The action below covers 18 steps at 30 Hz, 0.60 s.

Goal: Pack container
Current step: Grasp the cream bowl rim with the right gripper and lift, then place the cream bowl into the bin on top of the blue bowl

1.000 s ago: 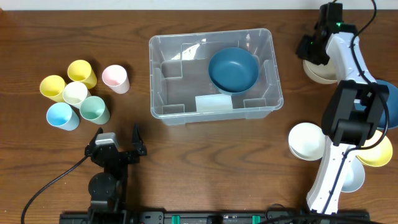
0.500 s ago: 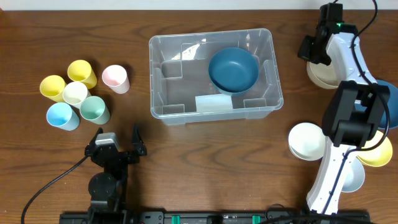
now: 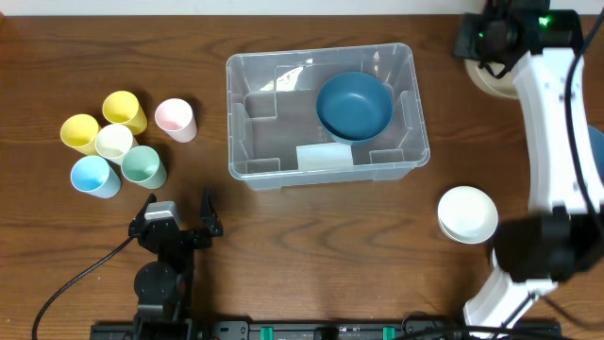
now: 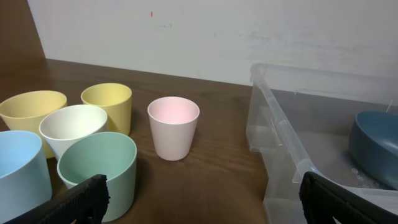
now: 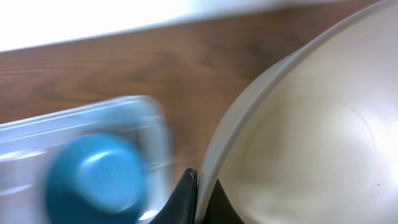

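Cream plastic fills the right wrist view: the right claw (image 5: 198, 186) is pinched narrow on the rim of a cream bowl (image 5: 298, 124) at the table's far right. The clear container (image 3: 311, 54) sits mid-table, long axis running left to right, to that claw's left and slightly nearer the bases, a blue bowl (image 3: 354, 104) inside. The left claw (image 3: 177, 212) hangs wide open, empty; I'd judge the carry falls to the right arm.
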Motion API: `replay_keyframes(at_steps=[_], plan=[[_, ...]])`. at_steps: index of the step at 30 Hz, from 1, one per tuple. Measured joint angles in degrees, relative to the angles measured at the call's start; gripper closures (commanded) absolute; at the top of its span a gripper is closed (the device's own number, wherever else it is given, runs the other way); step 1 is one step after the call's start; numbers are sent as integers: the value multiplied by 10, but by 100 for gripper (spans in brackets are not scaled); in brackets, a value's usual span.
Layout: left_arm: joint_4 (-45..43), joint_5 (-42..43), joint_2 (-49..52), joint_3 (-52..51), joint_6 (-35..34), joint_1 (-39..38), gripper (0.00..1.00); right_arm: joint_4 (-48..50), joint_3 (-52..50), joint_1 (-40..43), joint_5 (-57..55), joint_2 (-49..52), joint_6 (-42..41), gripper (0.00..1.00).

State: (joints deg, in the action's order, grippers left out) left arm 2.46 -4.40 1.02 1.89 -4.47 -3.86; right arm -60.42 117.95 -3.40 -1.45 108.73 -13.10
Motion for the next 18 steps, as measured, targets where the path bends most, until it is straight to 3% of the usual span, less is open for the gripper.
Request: replay_keyframes(at_steps=[6, 18], plan=[[0, 0, 0, 0, 0, 0, 2, -30, 10, -122, 5, -40, 3, 99], [0, 0, 0, 0, 0, 0, 2, -26, 4, -269, -26, 65, 8, 99]])
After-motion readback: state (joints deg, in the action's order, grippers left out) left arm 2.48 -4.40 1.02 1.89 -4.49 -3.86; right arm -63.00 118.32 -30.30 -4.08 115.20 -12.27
